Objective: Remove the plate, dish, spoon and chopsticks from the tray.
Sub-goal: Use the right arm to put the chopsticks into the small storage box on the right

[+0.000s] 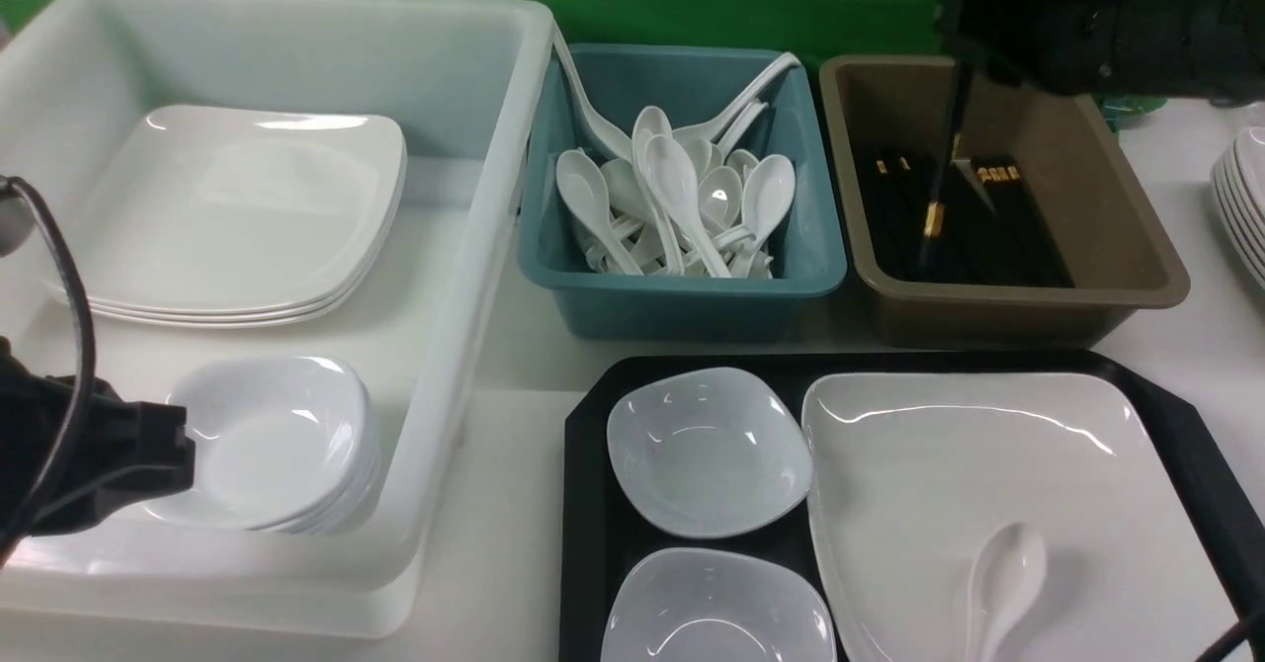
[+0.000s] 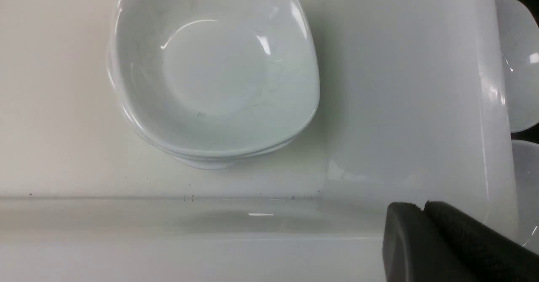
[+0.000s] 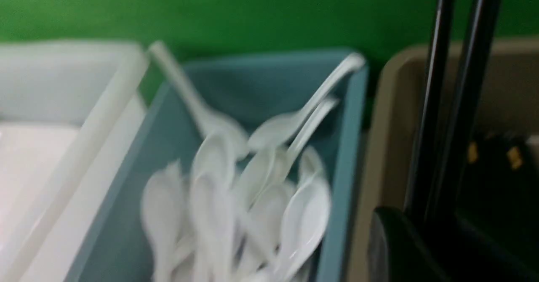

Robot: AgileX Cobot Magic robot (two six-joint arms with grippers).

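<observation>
The black tray [image 1: 581,484] at the front holds the large white plate [image 1: 949,474], with the white spoon [image 1: 1000,583] lying on it. Two small white dishes [image 1: 707,450] [image 1: 716,613] sit on the tray left of the plate. My right gripper [image 1: 961,35] is high at the back right, shut on the black chopsticks [image 1: 944,158], which hang gold-banded end down over the brown tub [image 1: 1137,267]. The right wrist view shows the chopsticks [image 3: 433,105] rising from that gripper [image 3: 421,227]. My left gripper [image 1: 183,445] [image 2: 423,208] is shut and empty, held well above the table at the left.
A big white bin [image 1: 474,247] on the left holds stacked plates [image 1: 237,217] and stacked small dishes [image 1: 277,445] [image 2: 210,71], close to my left gripper. A teal tub [image 1: 682,301] holds several spoons. The brown tub holds several chopsticks. More plates [image 1: 1245,198] are stacked at the right edge.
</observation>
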